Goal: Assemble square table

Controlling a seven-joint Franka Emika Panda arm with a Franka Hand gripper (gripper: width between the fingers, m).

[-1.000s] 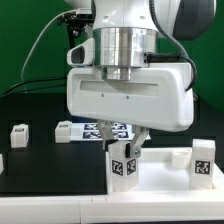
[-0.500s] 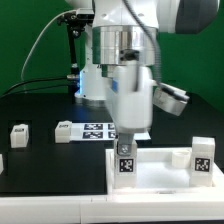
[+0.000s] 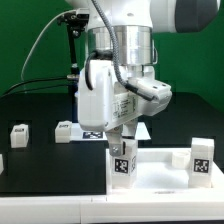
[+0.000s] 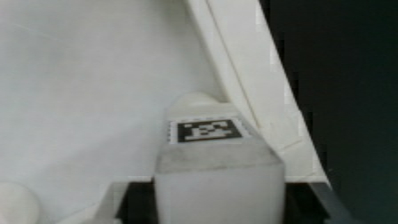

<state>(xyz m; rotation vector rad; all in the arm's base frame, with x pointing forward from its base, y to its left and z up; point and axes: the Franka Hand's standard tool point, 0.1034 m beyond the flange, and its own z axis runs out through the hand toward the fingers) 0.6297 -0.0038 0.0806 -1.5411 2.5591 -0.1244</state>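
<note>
The square table's white panel (image 3: pixel 155 176) lies at the front, its raised rim showing in the wrist view (image 4: pixel 242 70). A white leg with a black-and-white tag (image 3: pixel 123 165) stands upright in the panel's corner on the exterior view's left. My gripper (image 3: pixel 123 147) comes down from above and is shut on this leg. In the wrist view the leg (image 4: pixel 214 150) fills the gap between the dark fingers (image 4: pixel 134 206) of my gripper (image 4: pixel 217 204). A second tagged leg (image 3: pixel 203 160) stands at the panel's corner on the exterior view's right.
Three loose white pieces (image 3: pixel 18 132) (image 3: pixel 66 130) lie on the black table on the exterior view's left. The marker board (image 3: pixel 97 129) lies behind the gripper. The arm's bulky wrist (image 3: pixel 115 85) hangs over the middle. A green wall stands behind.
The wrist has turned about its vertical axis over the corner leg; the wide hand body now faces a different way. The leg stays at the same corner.
</note>
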